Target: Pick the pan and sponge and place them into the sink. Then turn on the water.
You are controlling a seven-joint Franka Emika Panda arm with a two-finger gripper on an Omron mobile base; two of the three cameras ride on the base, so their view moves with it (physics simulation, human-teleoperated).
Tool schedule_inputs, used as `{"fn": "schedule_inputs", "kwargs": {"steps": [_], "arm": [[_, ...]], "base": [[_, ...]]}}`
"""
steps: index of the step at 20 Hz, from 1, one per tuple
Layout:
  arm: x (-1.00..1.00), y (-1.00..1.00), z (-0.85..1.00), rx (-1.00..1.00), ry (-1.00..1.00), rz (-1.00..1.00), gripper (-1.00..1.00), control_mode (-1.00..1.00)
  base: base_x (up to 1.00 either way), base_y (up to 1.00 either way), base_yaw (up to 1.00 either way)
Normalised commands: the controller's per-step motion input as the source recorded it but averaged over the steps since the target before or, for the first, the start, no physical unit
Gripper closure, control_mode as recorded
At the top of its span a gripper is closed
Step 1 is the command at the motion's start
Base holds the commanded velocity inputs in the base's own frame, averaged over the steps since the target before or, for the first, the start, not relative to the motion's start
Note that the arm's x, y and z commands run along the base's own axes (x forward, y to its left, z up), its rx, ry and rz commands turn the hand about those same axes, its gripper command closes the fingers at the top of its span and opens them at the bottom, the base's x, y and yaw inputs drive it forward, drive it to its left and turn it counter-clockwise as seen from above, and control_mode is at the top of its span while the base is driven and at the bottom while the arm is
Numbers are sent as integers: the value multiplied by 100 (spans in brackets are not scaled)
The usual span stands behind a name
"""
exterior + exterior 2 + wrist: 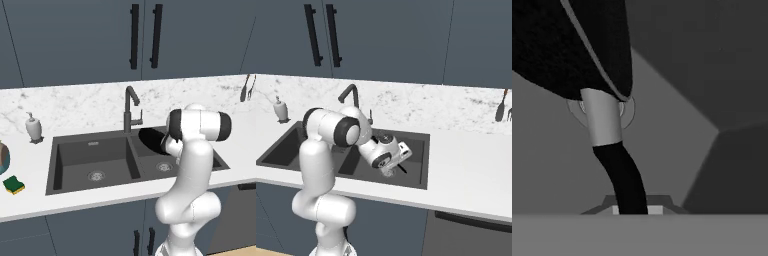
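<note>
On the white marble counter (30,165), far left, the small green-faced, yellow-bodied sponge (13,184) lies well apart from the dark grey double-basin sink (95,160). The slim dark gooseneck tap (131,107) stands behind the divider, with no stream seen. In the right basin the round, shallow black pan (152,137) leans tilted against the back wall. In the hand view its black handle (623,180), joined by a steel neck, is seen clenched between the nearly shut jaws of the gripper (394,171). The pan is judged to be in place; the handle should be let go gently so the pan settles without sliding, and the hand lifted clear before the sponge is fetched.
</note>
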Motion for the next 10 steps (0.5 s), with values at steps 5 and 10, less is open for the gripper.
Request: {"fn": "schedule_inputs", "kwargs": {"steps": [5,10], "arm": [[21,-30,-42,-11,0,0,100,-100],[2,-62,-27,-9,13,9,100,-100]], "base": [[0,0,0],[0,0,0]]}}
